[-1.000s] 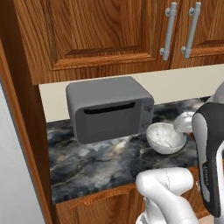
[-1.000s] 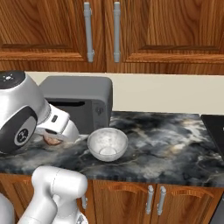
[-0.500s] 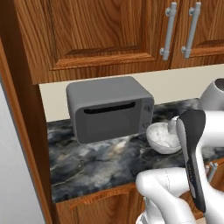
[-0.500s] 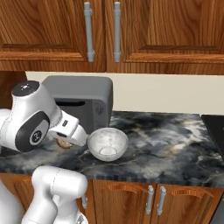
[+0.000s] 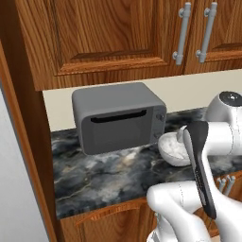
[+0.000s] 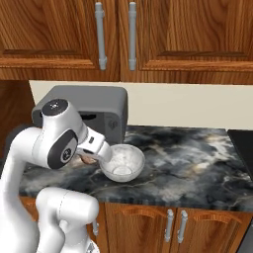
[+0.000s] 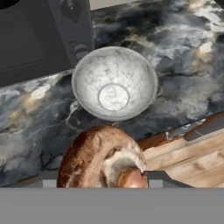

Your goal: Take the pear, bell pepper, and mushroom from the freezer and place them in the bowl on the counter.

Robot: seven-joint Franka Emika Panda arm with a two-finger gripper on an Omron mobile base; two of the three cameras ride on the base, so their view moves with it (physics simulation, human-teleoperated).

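A grey microwave (image 5: 118,116) stands against the wall beneath brown wooden cabinets (image 6: 126,37) with grey handles (image 6: 101,35).

The dark stone counter (image 6: 197,163) has a grey microwave (image 5: 118,116) on it, and a white bowl (image 6: 122,162) just beside it

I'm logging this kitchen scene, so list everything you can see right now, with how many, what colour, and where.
mushroom: one, brown cap with pale underside, held in the end effector, in front of the bowl and nearer the counter's front edge
bowl: one, white-grey speckled, empty, on the counter beside the microwave
microwave: one, dark grey, door closed, at the back of the counter
counter: one, black-grey marbled stone, over brown lower cabinets
upper cabinets: brown wood with grey bar handles, above the counter
arm: one, white with dark joints
end effector: one, shut on the mushroom, left of the bowl
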